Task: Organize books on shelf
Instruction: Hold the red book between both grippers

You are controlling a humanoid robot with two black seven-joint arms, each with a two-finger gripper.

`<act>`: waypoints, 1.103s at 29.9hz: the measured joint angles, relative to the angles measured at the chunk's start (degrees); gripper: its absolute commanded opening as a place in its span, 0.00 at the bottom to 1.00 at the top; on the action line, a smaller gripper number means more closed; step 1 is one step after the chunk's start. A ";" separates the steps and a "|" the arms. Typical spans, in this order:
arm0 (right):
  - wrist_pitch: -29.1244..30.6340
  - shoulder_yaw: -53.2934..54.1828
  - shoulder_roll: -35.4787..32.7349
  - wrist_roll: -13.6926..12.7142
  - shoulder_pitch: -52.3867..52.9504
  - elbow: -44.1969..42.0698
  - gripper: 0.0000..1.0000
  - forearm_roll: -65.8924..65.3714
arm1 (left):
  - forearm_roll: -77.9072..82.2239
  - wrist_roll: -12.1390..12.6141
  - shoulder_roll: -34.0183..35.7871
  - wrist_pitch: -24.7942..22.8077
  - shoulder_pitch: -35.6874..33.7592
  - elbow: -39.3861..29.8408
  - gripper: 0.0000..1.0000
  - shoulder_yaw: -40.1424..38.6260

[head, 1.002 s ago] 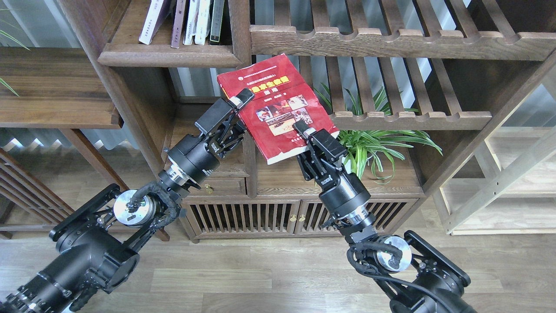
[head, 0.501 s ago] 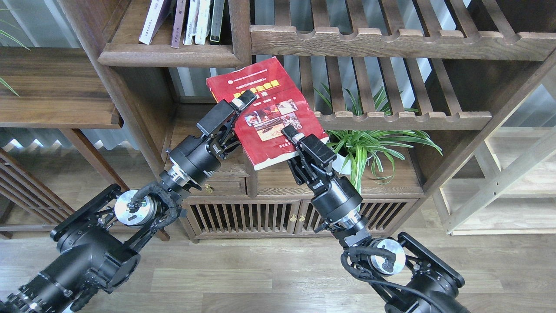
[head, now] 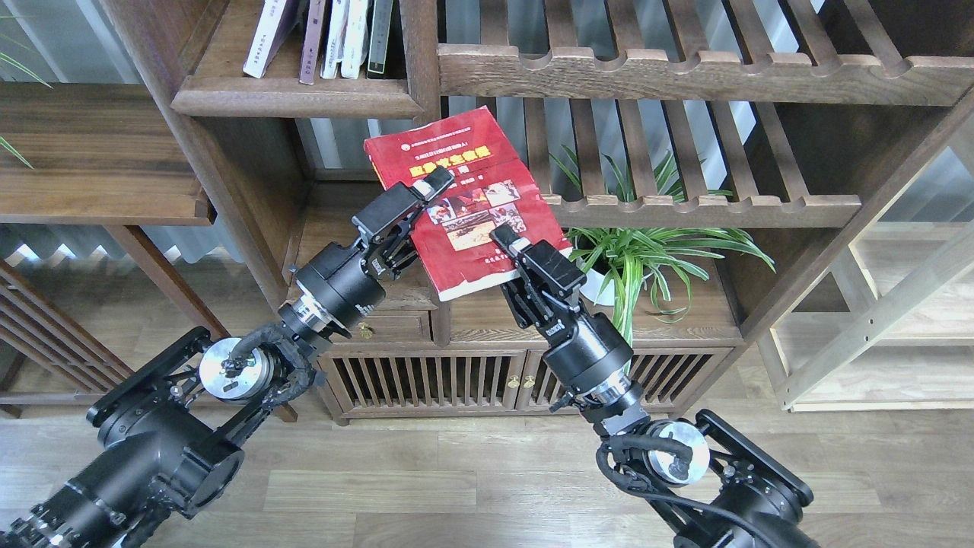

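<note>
Both arms have carried the red book (head: 464,202) a little to the left since a second ago, and the right arm has followed it inward, so the cover now overlaps the thick post between the two bays.

Largest in view is the dark walnut bookcase (head: 251,190), which fills the far side. Its solid shelf (head: 293,95) with the rounded front edge sits at the upper left, and a row of books (head: 327,38) stands on it, leaning somewhat; a pale one is at the left end, thin white and dark spines at the right. To the right run two slatted racks (head: 685,72) with scalloped front rails. Below them a potted plant (head: 647,255) with long green leaves stands on the lower board, and under that is a cabinet (head: 426,380) with barred doors. The floor (head: 426,487) is pale wood plank.

The red book is held in the air below the solid shelf, tilted, its cover with yellow title and photos facing the camera, its near edge lower.

The left fingers (head: 430,189) are closed on the book's left edge, one fingertip lying across the cover. The right fingers (head: 508,242) grip the book's near right corner, one pad on the cover near the photos.
</note>
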 measured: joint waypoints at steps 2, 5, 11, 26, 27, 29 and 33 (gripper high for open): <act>0.00 0.01 0.02 0.00 -0.01 0.00 0.01 -0.01 | 0.00 0.00 -0.01 0.00 0.01 0.00 0.32 0.21; 0.00 0.04 0.06 0.01 -0.03 0.00 0.01 -0.06 | -0.04 0.21 -0.01 0.00 0.04 0.01 0.23 0.29; 0.00 0.08 0.14 0.03 -0.03 0.00 0.01 -0.12 | -0.56 1.51 -0.02 0.00 0.34 0.19 0.02 0.31; 0.00 0.76 1.76 0.11 -0.02 -0.05 0.41 -0.10 | -0.24 1.97 -0.29 -0.04 0.54 1.14 0.02 0.92; 0.00 0.91 1.94 0.12 -0.02 -0.11 0.45 -0.10 | -0.21 1.99 -0.30 -0.05 0.49 1.16 0.02 1.03; 0.00 1.45 2.29 0.14 0.01 -0.16 0.49 -0.11 | -0.21 1.98 -0.30 -0.05 0.41 1.24 0.02 1.03; 0.00 2.56 2.56 0.15 0.21 -0.17 0.54 -0.09 | -0.13 1.80 -0.32 -0.04 0.48 1.31 0.03 0.59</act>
